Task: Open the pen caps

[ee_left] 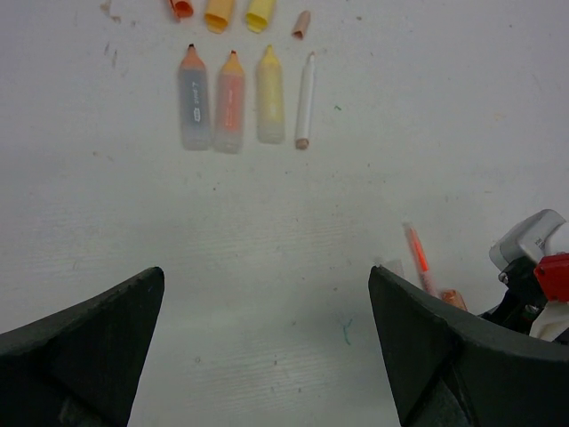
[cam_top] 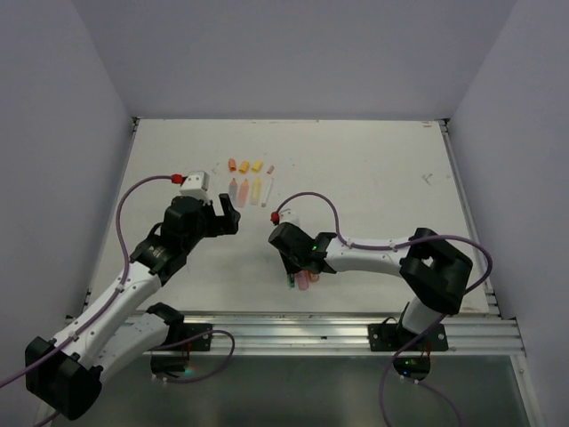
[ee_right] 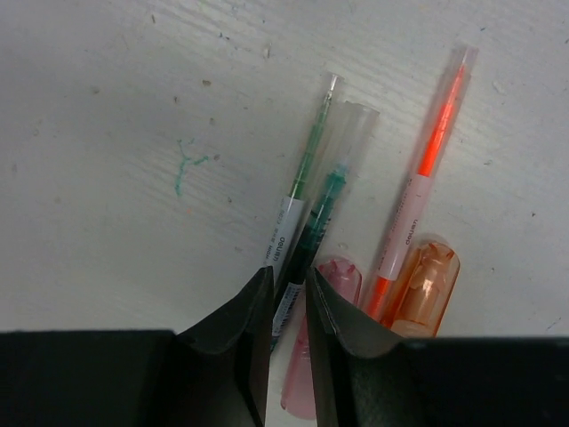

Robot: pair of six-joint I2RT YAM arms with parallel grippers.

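Top view: left gripper (cam_top: pixel 222 216) spread wide, empty, above table (cam_top: pixel 373 169) near row of uncapped pens (cam_top: pixel 246 189); loose caps (cam_top: pixel 244 165) just beyond. Right gripper (cam_top: pixel 298 267) low over capped cluster by front edge.

Left wrist: four bare pens side by side, caps lined above tips. Nothing between jaws.

Right wrist: jaws part open over barrel of dark green pen (ee_right: pixel 313 233), clear cap (ee_right: pixel 354 129) on. Lighter green pen (ee_right: pixel 307 169) touching alongside; orange pen (ee_right: pixel 427 151), pink highlighter (ee_right: pixel 324 280) and orange highlighter (ee_right: pixel 427 283) beside.

Step, judged: securing next pen. Next: lift clear, left jaws onto cap, pull straight off.

hidden: green pens (ee_right: pixel 307 191), lower ends behind right pincer (ee_right: pixel 287 286) | cut off: pen caps (ee_left: pixel 219 12), left wrist top edge
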